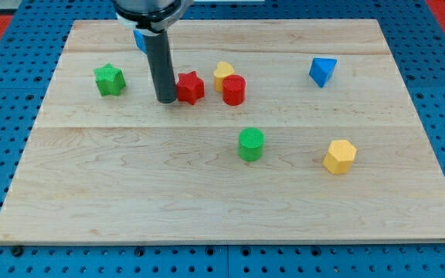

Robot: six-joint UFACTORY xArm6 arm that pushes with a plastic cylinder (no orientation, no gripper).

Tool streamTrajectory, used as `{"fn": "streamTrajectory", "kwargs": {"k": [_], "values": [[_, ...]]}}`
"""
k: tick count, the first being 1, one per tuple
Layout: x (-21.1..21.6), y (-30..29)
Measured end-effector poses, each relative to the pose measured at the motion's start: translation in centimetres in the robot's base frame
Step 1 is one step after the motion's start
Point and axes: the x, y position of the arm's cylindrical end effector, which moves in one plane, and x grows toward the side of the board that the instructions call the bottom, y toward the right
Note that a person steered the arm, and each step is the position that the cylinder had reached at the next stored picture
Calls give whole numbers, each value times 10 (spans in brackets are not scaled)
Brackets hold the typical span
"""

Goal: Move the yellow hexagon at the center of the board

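Note:
The yellow hexagon (339,156) lies on the wooden board (130,193) at the view's lower right. My tip (166,100) rests on the board at the upper left of centre, touching or almost touching the left side of a red star (191,87). The tip is far to the left of the yellow hexagon. A green cylinder (251,144) stands between them, near the board's centre.
A red cylinder (233,89) and a yellow heart-like block (222,72) sit right of the red star. A green star (109,79) is at the left. A blue block (322,71) is at the upper right. Another blue block (139,38) is partly hidden behind the rod.

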Motion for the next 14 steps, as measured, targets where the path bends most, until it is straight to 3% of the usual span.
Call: {"fn": "streamTrajectory", "kwargs": {"k": [1, 3, 4, 5, 6, 8, 9, 10, 11, 12, 13, 14], "values": [[3, 22], [115, 6], [172, 111], [181, 252], [160, 279], [97, 260], [92, 209], [124, 246], [139, 175], [114, 142], [78, 161], [76, 181]]}}
